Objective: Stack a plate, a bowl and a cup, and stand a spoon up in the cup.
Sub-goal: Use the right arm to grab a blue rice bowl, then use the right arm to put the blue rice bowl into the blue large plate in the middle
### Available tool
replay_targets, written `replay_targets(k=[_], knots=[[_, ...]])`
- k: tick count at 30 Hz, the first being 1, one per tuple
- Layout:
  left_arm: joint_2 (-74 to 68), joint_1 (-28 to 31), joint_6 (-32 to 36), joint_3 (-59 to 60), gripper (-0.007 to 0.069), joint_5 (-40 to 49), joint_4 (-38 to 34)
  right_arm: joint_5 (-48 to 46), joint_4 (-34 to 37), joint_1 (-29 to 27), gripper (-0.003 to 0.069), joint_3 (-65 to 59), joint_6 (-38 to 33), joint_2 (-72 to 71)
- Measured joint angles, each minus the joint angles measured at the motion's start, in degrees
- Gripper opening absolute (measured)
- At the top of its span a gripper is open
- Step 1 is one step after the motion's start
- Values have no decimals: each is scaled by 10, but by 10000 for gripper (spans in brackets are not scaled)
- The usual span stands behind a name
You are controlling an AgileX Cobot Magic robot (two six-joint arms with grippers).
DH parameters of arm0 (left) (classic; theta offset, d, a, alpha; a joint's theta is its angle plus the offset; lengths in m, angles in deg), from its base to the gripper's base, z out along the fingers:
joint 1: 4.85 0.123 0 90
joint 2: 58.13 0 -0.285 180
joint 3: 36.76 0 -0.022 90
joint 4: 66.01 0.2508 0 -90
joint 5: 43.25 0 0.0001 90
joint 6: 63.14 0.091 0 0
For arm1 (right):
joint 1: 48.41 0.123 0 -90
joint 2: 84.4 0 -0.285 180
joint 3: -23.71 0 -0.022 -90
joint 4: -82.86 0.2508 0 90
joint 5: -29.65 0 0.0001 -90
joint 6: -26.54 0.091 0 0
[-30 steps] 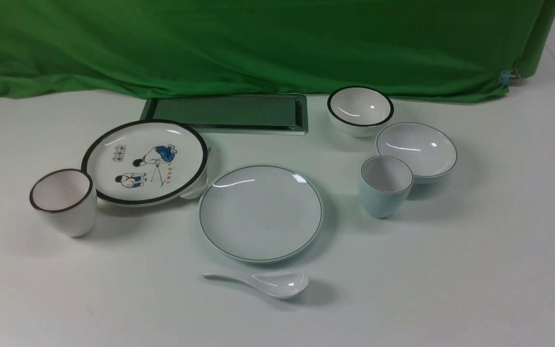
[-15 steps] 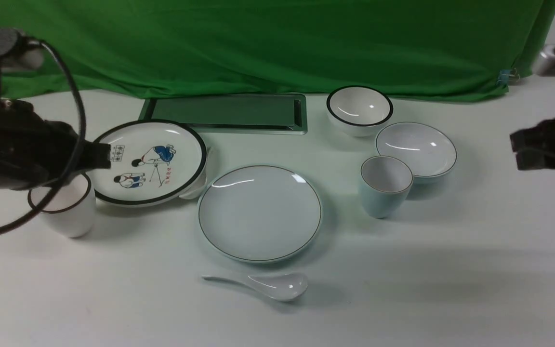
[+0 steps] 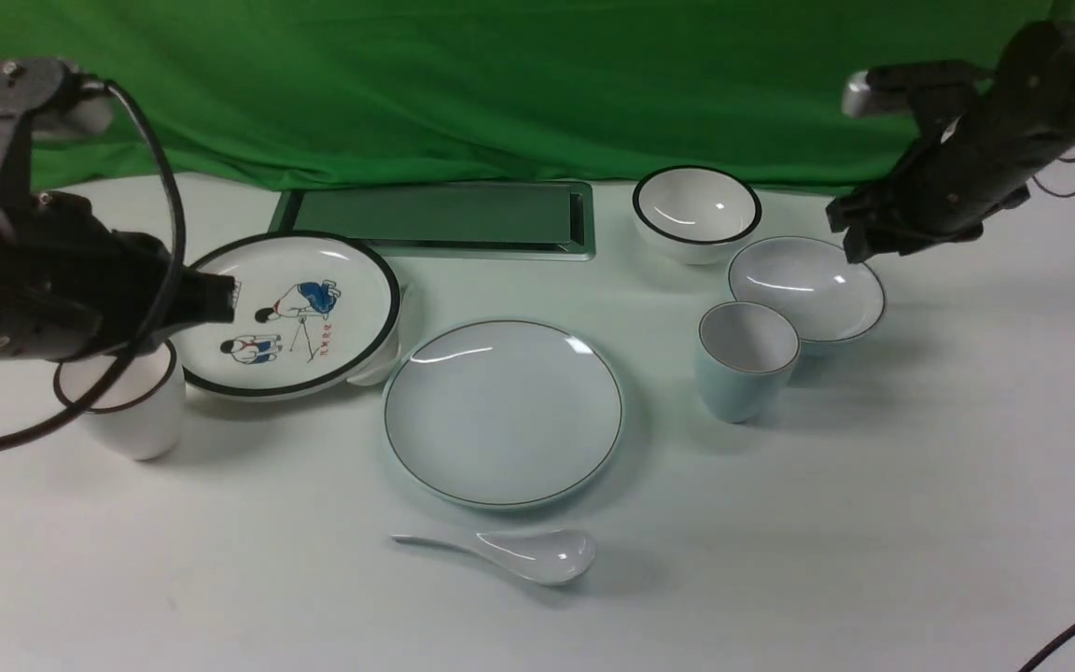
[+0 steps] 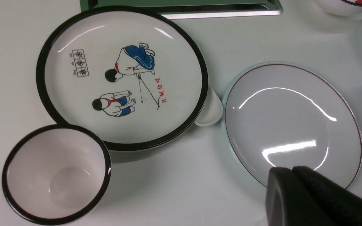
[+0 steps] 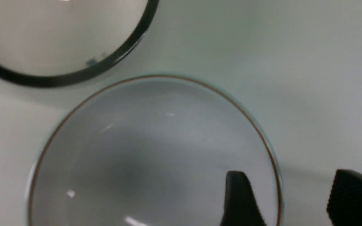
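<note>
Now that both arms have swung into a view that stood bare a second ago, the right gripper (image 3: 859,235) hangs above the rim of the bowl (image 3: 806,287), right of the plate (image 3: 504,411). Its jaws are spread wide and empty, so lifting the bowl looks to be next. The left gripper (image 3: 220,301) hovers left of the plate, closed on nothing. The cup (image 3: 745,359), right of the plate, and the spoon (image 3: 519,553), in front of it, lie unmoved.

— Far left of the white surface (image 3: 873,560)?
— White dark-rimmed cup (image 3: 141,425), upright, just beside a black-rimmed plate with cartoon figures (image 3: 286,313).
— Behind that?
— Metal-framed panel (image 3: 444,219) set into the surface, green cloth (image 3: 500,84) draped at the back.
— Right of the panel?
— Small deep white bowl (image 3: 696,215), bold black rim, empty.
</note>
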Motion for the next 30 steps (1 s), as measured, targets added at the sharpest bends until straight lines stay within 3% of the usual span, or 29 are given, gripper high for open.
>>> replay_targets(k=[3,11,19,24,30], knots=[[0,0,0,0,-29,0,0,-9,-15,2,351,29,9,41],[0,0,2,0,-29,9,-2,-13,-15,5,98,39,12,55],[0,0,3,0,-29,34,-4,-97,-19,3,76,74,7,13],[0,0,8,0,-29,44,-32,-134,76,31,76,100,-21,-56],[0,0,21,0,-29,68,-52,-131,112,174,76,100,-34,-25]])
